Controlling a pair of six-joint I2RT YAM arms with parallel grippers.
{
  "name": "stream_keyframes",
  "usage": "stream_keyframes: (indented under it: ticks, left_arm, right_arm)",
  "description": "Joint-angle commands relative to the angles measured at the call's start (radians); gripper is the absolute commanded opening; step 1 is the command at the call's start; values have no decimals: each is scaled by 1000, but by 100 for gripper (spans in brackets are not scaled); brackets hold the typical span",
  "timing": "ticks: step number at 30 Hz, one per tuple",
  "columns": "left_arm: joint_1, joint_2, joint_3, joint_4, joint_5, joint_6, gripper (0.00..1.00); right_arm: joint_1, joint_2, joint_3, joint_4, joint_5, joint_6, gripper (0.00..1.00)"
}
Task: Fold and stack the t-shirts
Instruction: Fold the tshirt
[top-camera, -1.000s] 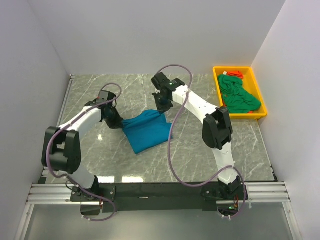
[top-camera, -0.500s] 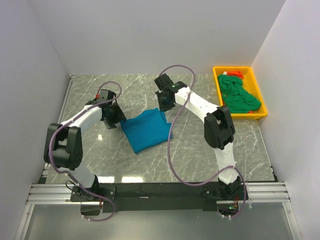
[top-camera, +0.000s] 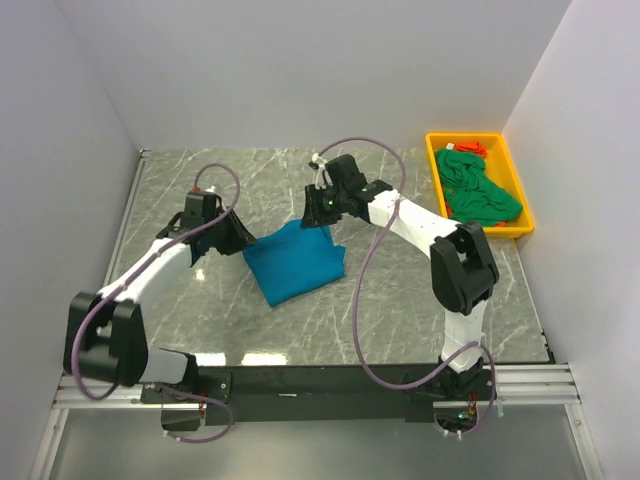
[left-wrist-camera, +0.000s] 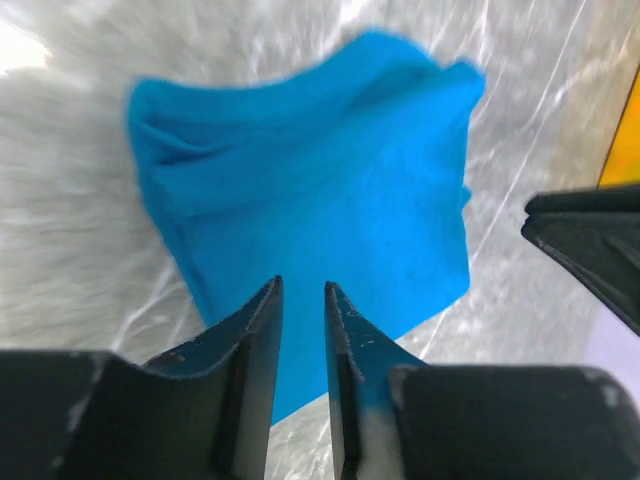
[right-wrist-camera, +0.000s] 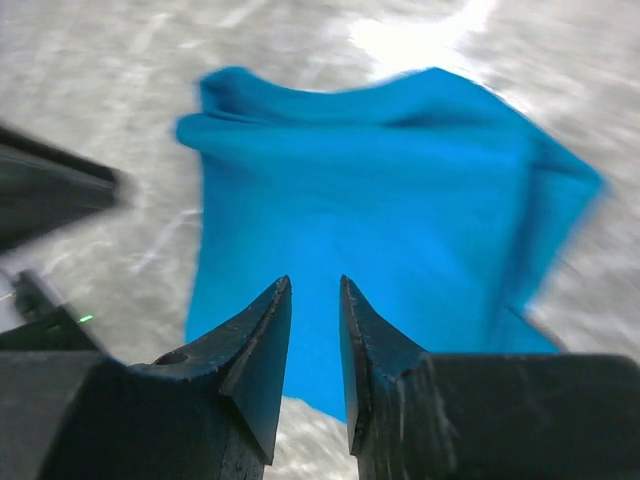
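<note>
Top external view gave me one folded blue shirt (top-camera: 295, 262) lying flat near the middle of the counter (top-camera: 400, 300), between my two arms. The left jaws sat just beside the shirt's left edge and the right jaws hung at its far corner; I could not tell whether either touched the cloth. Both wrist views showed each pair parted by a narrow gap with nothing pinched, the blue cloth lying beyond the tips. One yellow bin (top-camera: 492, 232) stood at the far right of the counter, holding one crumpled green shirt (top-camera: 480, 195) and one small red-orange piece (top-camera: 476, 148) at its far end.
</note>
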Motion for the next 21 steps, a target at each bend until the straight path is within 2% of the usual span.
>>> stream_keyframes:
  ticks: [1,7,10,14,18,21]
  left_arm:
    - [-4,77,-34,171,188,-28,28]
    - [8,284,55,225,182,-54,24]
    - [54,403,91,280,194,-102,24]
    - [95,542,138,323,256,-146,25]
    - [118,632,167,318,294,-165,26]
    - [131,635,191,301,304,-162,28]
  right_arm:
    - [-24,58,0,197,-228,29,33]
    - [-64,245,101,284,-365,92,32]
    - [-109,355,126,368,-386,188,32]
    - [-164,446,159,401,-353,337,31]
    - [-208,481,132,515,-385,440,31]
    - [-222,463,98,553,-412,472,30]
